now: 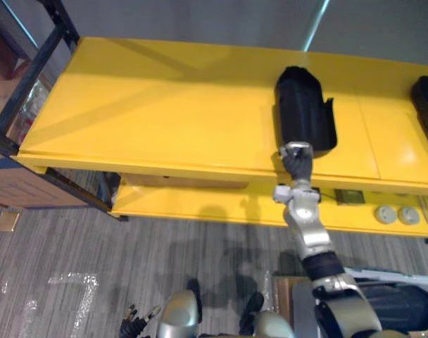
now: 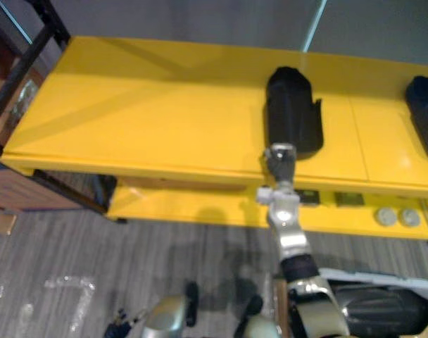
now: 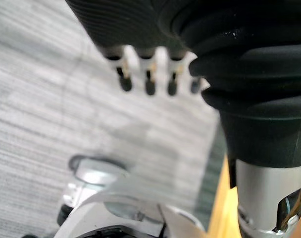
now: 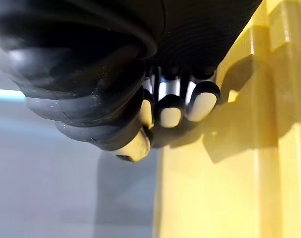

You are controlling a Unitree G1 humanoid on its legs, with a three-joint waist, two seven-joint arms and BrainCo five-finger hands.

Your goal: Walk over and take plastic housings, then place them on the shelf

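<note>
Yellow shelf (image 1: 165, 105) top has loads of open room left of the plastic housing (image 1: 303, 105); we see our right hand (image 1: 296, 160) clenched, empty, at its near end, left hand (image 3: 149, 84) relaxed over the floor (image 3: 41, 124).

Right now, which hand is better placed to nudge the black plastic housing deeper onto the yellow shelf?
Probably the right hand. Its arm reaches up to the yellow shelf and the hand sits at the near end of the black plastic housing. The left hand hangs low near the floor, far from it.
</note>
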